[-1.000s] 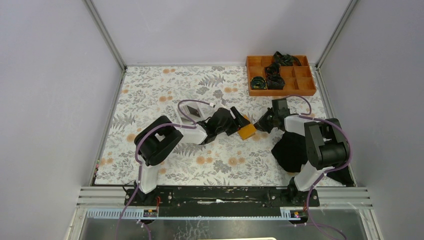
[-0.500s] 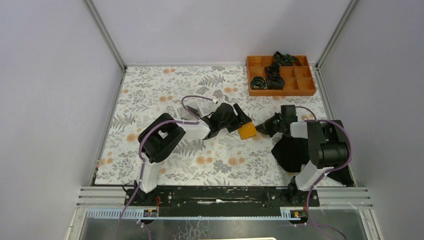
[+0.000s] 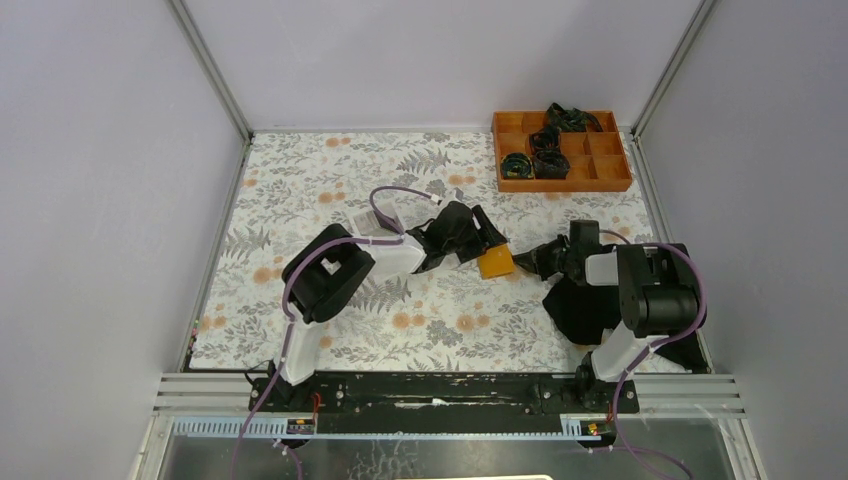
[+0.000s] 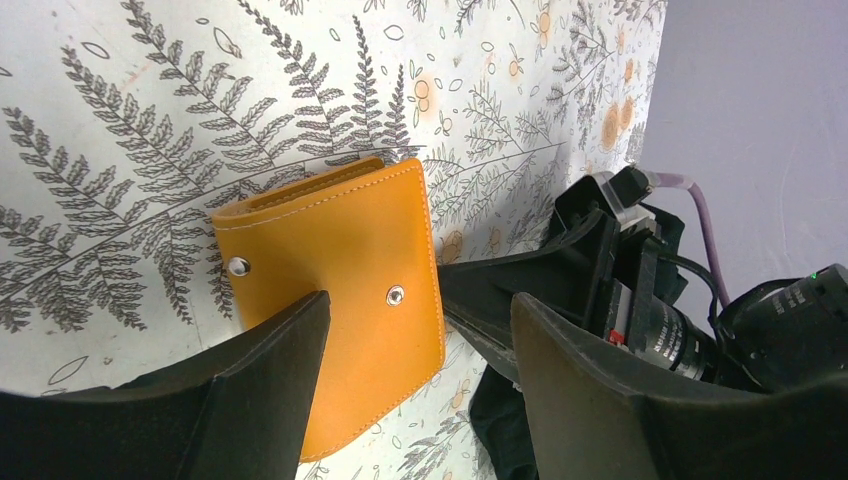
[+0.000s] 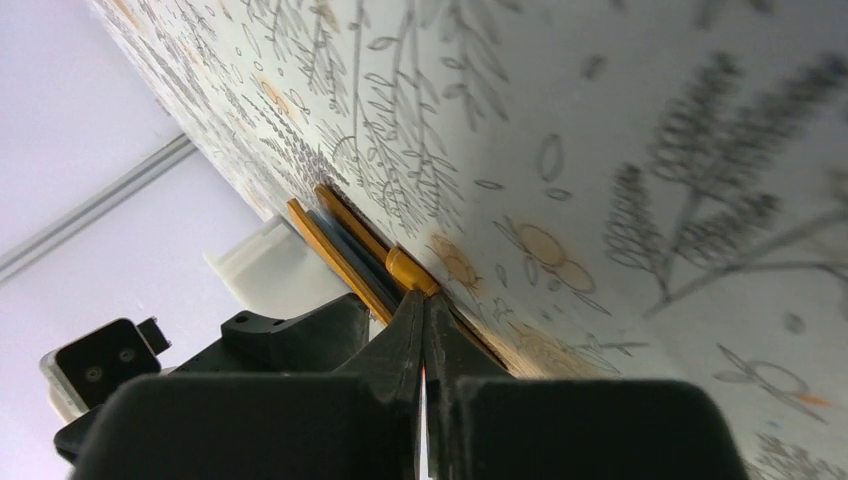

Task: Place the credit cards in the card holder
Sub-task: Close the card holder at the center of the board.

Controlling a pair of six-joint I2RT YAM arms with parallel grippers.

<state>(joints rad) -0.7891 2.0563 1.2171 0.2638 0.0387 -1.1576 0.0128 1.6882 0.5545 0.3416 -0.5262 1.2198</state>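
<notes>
**Orange wallet (image 3: 495, 263) flanked by left claw (image 3: 488, 245) and right claw (image 3: 523, 263) at mid-table**

At the bottom of the overhead view both arms are seen fixed to a black rail (image 3: 440, 392) and stretched toward the middle of the flower-printed table (image 3: 300, 180). A black cloth (image 3: 580, 305) is spread at lower right, under the right arm.

Just above the cloth, the right claw is laid low over the table and pointed left. Its fingers are pressed together, and in its own camera their tip is seen right at the near edge of the wallet.

The wallet is found at the centre of the overhead frame, on the table, between the two claws. From the right wrist it is viewed edge-on, as two orange leaves with a thin grey-blue strip (image 5: 345, 250) between them. Whether that strip is a card cannot be told.

The left claw is held over the wallet from the left, fingers spread wide. In the left wrist view one finger (image 4: 250, 400) is seen across the wallet's lower corner, and the other is set beyond its right edge. Two silver studs (image 4: 396, 295) are shown on the wallet's face.

A white box (image 5: 265, 265) is partly hidden behind the left arm. At upper right of the overhead view, well apart, an orange tray (image 3: 570, 186) is seen with dark bundles (image 3: 548, 150) in some compartments.
</notes>
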